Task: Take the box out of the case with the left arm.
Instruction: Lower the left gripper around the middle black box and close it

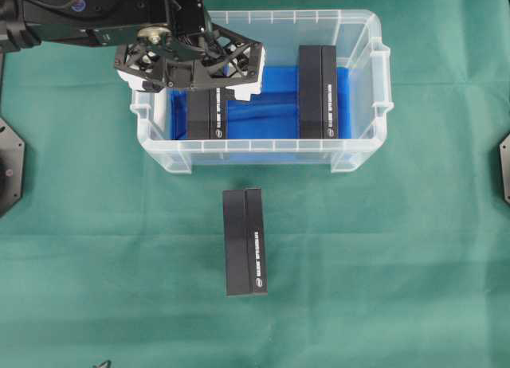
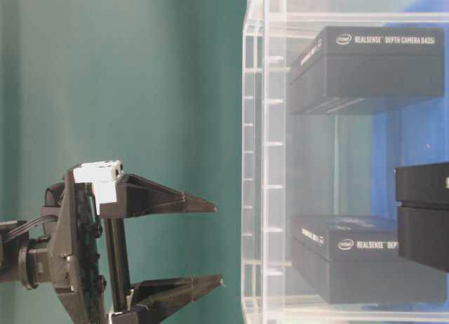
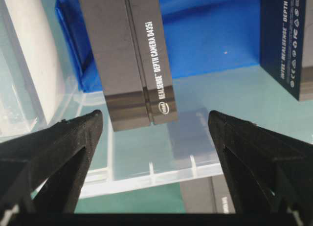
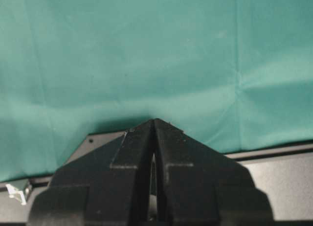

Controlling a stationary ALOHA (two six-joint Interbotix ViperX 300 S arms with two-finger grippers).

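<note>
The left gripper (image 3: 155, 123) hangs over the left end of the clear case (image 1: 362, 149), jaws spread wide and empty, touching nothing, above a black box (image 3: 129, 55) lying on the blue lining. A second box (image 1: 318, 91) lies at the right end, a third (image 1: 244, 240) on the green surface (image 1: 398, 264) in front. The right gripper (image 4: 153, 125) has its jaws pressed together, holding nothing.

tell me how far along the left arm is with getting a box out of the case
Done: one black box already lies on the green cloth in front of the case. In hand: the left gripper hangs open over the left box in the case, holding nothing. Left: closing on that box and lifting it out. A second box sits at the case's right.
</note>
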